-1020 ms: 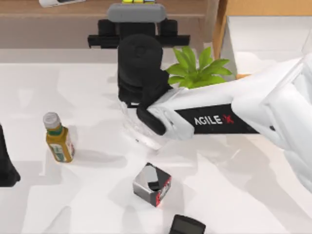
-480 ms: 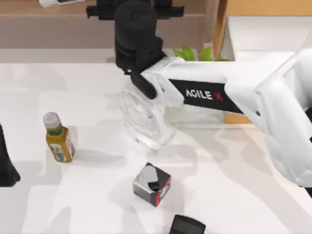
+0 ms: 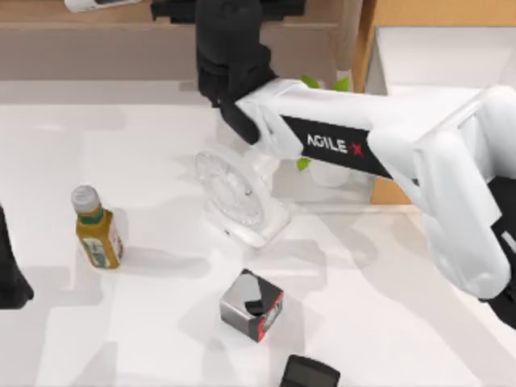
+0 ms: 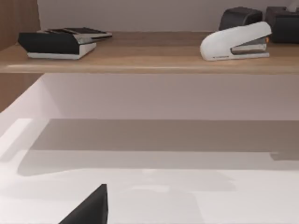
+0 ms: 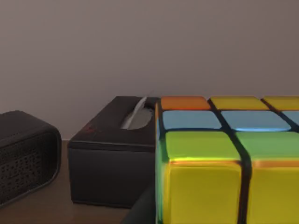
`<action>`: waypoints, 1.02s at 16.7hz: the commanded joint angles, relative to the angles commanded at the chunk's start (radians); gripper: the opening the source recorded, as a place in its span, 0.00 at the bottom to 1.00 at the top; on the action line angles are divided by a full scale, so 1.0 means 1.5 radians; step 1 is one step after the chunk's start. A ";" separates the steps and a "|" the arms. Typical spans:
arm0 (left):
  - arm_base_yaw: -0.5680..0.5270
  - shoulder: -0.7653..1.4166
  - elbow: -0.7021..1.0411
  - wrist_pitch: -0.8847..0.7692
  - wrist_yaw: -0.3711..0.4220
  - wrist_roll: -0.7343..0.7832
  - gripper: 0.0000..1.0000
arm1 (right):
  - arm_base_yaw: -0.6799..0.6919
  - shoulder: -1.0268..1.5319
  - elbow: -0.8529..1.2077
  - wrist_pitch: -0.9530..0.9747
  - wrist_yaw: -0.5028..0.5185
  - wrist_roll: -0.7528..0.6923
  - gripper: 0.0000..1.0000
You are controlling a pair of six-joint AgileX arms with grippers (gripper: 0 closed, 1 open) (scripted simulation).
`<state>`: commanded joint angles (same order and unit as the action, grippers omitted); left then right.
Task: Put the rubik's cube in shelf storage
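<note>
The rubik's cube (image 5: pixel 224 158), with yellow, green, blue and orange squares, looms close in the right wrist view, just above the wooden ledge of the shelf storage (image 5: pixel 42 205). My right gripper (image 3: pixel 230 6) reaches over the shelf storage (image 3: pixel 81 28) at the top view's far edge and is shut on the cube. In the top view the cube is out of sight past the far edge. A dark finger (image 5: pixel 140 210) shows beside the cube's lower corner. My left arm (image 3: pixel 8 274) stays parked at the left edge.
On the shelf beside the cube stand a black tissue box (image 5: pixel 112 158) and a black speaker (image 5: pixel 23 154); a white stapler (image 4: pixel 236 42) lies farther along. The table holds a bottle (image 3: pixel 97 230), clear fan (image 3: pixel 234 197), grey-black-red box (image 3: pixel 251 305), plant (image 3: pixel 322 85) and drawer (image 3: pixel 435 48).
My right arm has pushed farther toward the shelf with the cube, which has passed out of the top view. The fan is now uncovered and the plant mostly hidden. The left arm has not moved.
</note>
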<state>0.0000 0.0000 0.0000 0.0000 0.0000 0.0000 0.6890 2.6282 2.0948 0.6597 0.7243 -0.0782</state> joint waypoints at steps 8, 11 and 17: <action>0.000 0.000 0.000 0.000 0.000 0.000 1.00 | 0.000 0.000 0.000 0.000 0.000 0.000 0.45; 0.000 0.000 0.000 0.000 0.000 0.000 1.00 | 0.000 0.000 0.000 0.000 0.000 0.000 0.68; 0.000 0.000 0.000 0.000 0.000 0.000 1.00 | 0.000 0.000 0.000 0.000 0.000 0.000 1.00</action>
<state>0.0000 0.0000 0.0000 0.0000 0.0000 0.0000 0.6890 2.6282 2.0948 0.6597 0.7243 -0.0782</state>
